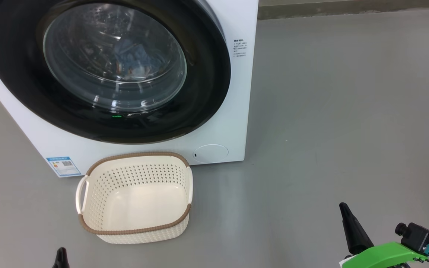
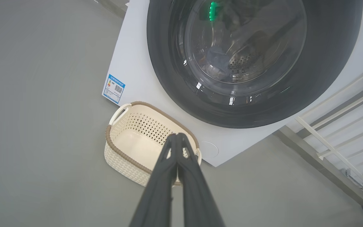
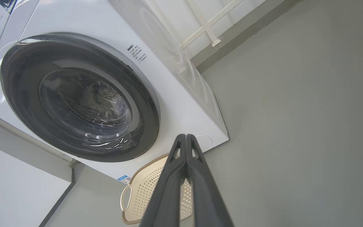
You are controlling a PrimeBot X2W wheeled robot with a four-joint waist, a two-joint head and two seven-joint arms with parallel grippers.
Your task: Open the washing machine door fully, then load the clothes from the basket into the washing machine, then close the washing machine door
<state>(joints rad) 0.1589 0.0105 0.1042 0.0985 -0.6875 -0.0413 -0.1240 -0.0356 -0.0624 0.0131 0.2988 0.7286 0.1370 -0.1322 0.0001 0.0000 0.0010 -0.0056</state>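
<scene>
The white washing machine (image 1: 233,93) stands ahead with its round black door (image 1: 199,111) shut flat against the front. Through the glass bowl I make out light blue clothes (image 1: 136,56) inside the drum. The cream basket (image 1: 136,223) sits on the floor just below the door, holding nothing. My left gripper (image 2: 176,135) is shut, tips together, held out level short of the basket (image 2: 128,154); its tip shows at the head view's bottom left (image 1: 62,255). My right gripper (image 3: 186,136) is shut too, off to the right of the machine (image 3: 175,104), and shows low right in the head view (image 1: 343,206).
Bare grey floor (image 1: 348,111) spreads to the right of the machine. A blue label sticker (image 1: 63,165) and a round white hatch (image 1: 210,152) mark the machine's lower front. A white railing (image 2: 342,126) and a wall base run beside the machine.
</scene>
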